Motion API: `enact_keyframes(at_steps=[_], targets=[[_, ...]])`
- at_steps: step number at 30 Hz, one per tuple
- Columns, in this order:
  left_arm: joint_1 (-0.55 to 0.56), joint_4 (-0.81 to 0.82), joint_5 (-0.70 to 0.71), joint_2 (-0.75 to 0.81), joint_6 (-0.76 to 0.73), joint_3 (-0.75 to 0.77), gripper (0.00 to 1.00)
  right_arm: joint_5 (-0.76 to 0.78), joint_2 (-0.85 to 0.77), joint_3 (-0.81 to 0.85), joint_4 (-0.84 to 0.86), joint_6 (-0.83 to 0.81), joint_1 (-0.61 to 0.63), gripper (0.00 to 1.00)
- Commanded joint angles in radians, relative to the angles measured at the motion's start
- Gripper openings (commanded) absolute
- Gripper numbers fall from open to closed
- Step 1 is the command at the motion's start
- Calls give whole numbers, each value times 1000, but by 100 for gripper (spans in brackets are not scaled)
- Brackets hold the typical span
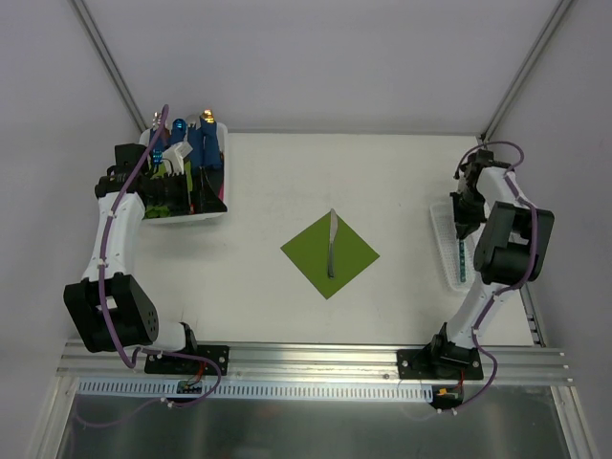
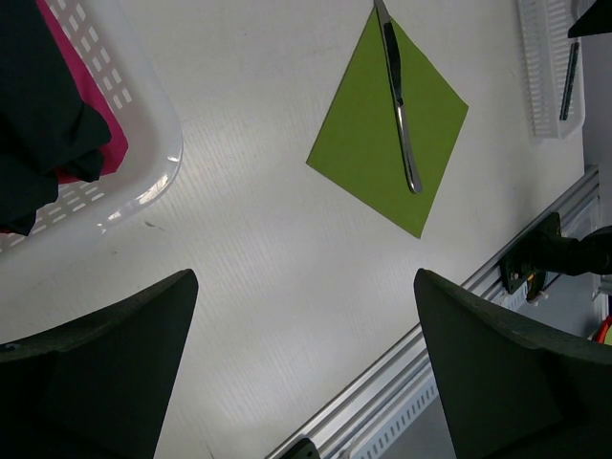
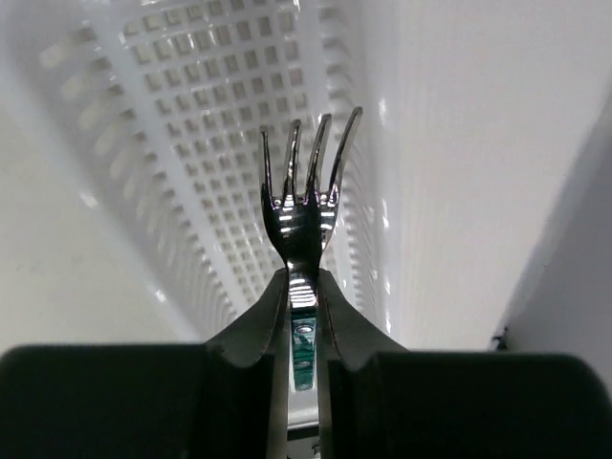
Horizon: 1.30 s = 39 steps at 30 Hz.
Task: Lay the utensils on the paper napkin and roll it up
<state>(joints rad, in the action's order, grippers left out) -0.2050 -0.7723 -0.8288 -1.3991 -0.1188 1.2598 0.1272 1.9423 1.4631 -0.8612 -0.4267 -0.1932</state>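
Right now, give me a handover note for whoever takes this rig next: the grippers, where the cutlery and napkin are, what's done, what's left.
Left gripper: open, empty, hovering beside the white plastic basket.
Right gripper: shut on the silver-headed, teal-handled fork, at the white perforated tray on the right.
Lime-green paper napkin: flat at the table's centre, with the slim silver knife lying on it.
Done: knife placed.
Left: bring the fork to the napkin, then roll it up.
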Motion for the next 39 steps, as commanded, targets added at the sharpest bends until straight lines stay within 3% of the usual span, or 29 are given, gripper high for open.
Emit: enact_keyframes(at_steps=[1, 5, 9, 13, 16, 22, 29, 39], targets=[[-11, -5, -10, 41, 2, 39, 99, 32, -236, 51, -59, 9, 23, 0], [-11, -5, 6, 40, 18, 46, 99, 104, -338, 135, -120, 28, 83, 0], [-11, -5, 34, 43, 39, 59, 99, 37, -348, 249, -231, 227, 175, 0], [-10, -5, 92, 35, 93, 75, 99, -43, -368, 215, -168, 443, 375, 0], [-8, -8, 150, 34, 114, 81, 99, -86, -324, 191, -112, 622, 531, 0], [3, -7, 269, 32, 163, 72, 99, 11, -108, 258, -93, 801, 770, 0], [9, -7, 321, 35, 156, 29, 99, -6, 127, 437, -139, 887, 844, 0], [7, -5, 341, 35, 162, 1, 99, -43, 273, 560, -173, 898, 850, 0]])
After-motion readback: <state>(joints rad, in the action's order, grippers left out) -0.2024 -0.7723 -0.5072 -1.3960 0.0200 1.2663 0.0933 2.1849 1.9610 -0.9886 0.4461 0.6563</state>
